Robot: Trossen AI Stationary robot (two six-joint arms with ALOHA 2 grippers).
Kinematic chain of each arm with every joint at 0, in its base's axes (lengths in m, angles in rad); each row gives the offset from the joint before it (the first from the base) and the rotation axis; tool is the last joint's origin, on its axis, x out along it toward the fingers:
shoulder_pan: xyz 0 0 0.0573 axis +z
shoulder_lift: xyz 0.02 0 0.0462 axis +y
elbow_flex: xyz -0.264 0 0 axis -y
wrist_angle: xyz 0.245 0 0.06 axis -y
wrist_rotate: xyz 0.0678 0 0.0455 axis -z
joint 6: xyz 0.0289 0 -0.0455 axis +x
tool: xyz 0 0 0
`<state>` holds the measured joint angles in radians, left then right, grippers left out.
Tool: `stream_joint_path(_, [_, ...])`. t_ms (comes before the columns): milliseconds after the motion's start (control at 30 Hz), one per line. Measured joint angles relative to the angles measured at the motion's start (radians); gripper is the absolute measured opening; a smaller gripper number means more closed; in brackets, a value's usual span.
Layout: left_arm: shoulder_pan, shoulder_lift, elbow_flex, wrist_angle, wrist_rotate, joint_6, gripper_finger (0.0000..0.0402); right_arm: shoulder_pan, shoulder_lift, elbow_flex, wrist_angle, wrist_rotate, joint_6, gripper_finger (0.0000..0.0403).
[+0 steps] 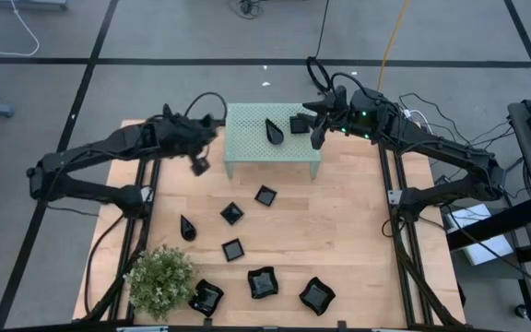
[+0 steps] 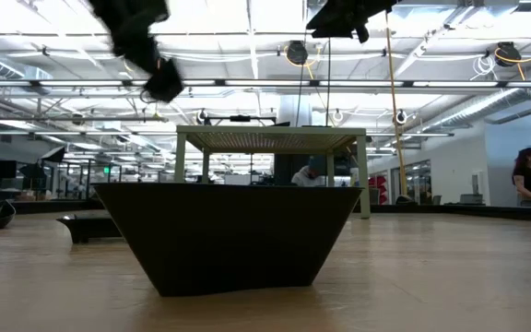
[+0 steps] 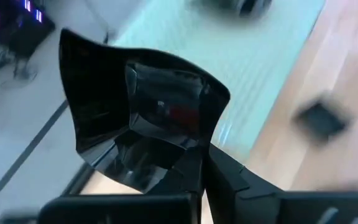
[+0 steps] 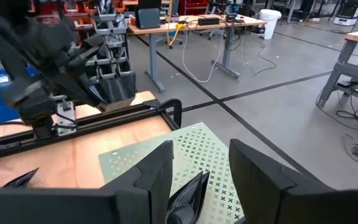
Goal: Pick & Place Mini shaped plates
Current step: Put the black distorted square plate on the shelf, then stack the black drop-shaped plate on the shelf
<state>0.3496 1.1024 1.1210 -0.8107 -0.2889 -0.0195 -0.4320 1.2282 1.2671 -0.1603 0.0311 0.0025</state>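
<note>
The left gripper (image 1: 199, 164) is carrying a small black plate (image 3: 143, 121) through the air, pinched by its edge between the fingers, just off the left end of the green stand (image 1: 247, 138), so I judge the step in hand is the carry toward the stand. Two plates are already on top of it: a teardrop (image 1: 275, 131) near the middle and a square (image 1: 299, 123) at about 2 o'clock from it. The right gripper (image 1: 318, 118) hovers over the right end of the stand, at 3 o'clock from that square, and its fingers are spread with nothing between them; in its wrist view a dark plate edge (image 4: 188, 198) shows low between the fingers, but I cannot tell which plate it is. The next move, I think, calls for the left arm to go toward 2 o'clock over the stand top and to lower the plate on a free part, away from the teardrop. On the table (image 1: 358, 231) more plates wait: small ones around the centre (image 1: 232, 214), and wavy ones along the 6 o'clock edge (image 1: 263, 282). The plant (image 1: 159, 277) stands at 7 o'clock, well apart from the path. What may stand in the way is the right arm, which is close over the same stand
</note>
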Motion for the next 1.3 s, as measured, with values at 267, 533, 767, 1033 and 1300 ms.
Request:
stream_joint_path(267, [-0.047, 0.295, 0.235, 0.014, 0.026, 0.027, 0.0014, 0.0, 0.0, 0.0, -0.001, -0.001, 0.002, 0.0144])
stream_joint_path(533, [-0.049, 0.505, 0.377, -0.103, 0.008, 0.093, 0.0005, 0.0, 0.0, 0.0, -0.039, -0.002, 0.003, 0.0144])
stream_joint_path(767, [-0.048, 0.537, 0.382, -0.107, 0.0, 0.095, 0.003, 0.0, 0.0, 0.0, -0.079, -0.002, 0.0, 0.0144])
stream_joint_path(1033, [-0.048, 0.537, 0.382, -0.105, -0.001, 0.049, 0.0033, 0.0, 0.0, 0.0, -0.08, -0.002, -0.022, 0.0144])
stream_joint_path(1300, [-0.048, 0.534, 0.387, -0.1, -0.001, 0.011, 0.0084, 0.0, 0.0, 0.0, -0.08, -0.002, -0.026, 0.0144])
